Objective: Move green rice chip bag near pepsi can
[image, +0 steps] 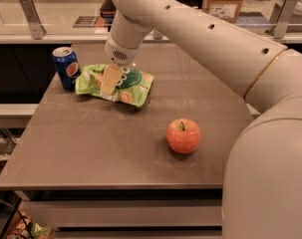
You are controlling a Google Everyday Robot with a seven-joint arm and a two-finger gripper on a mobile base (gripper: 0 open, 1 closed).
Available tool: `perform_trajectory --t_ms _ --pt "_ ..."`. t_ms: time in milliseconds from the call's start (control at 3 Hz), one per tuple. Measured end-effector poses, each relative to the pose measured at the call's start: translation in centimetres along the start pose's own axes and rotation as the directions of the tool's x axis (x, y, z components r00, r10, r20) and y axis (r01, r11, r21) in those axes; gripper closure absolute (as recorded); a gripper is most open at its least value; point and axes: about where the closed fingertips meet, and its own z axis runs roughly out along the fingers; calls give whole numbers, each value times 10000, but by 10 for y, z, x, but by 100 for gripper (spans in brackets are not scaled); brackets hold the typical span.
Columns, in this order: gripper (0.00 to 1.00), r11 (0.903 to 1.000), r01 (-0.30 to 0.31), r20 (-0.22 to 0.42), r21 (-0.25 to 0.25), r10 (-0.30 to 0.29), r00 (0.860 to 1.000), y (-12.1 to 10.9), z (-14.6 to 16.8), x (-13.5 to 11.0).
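Your bag [133, 86] already lies far left on the table [90, 148], just beside the can [66, 67]. The gripper [109, 81] sits on it; you cannot tell whether it grips. Only backing clear seems left.

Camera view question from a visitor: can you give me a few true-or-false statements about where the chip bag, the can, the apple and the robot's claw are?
1. The green rice chip bag lies close beside the pepsi can. True.
2. The pepsi can has tipped onto its side. False: it stands upright on the table.
3. The gripper hangs over the apple. False: it is down at the green rice chip bag, near the bag's left half.
4. The apple sits apart from both the bag and the can, nearer the front edge of the table. True.
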Motion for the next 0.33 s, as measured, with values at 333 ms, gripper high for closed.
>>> perform_trajectory --t_ms 333 --pt "0 10000 0 -1 -1 0 10000 0 0 0"
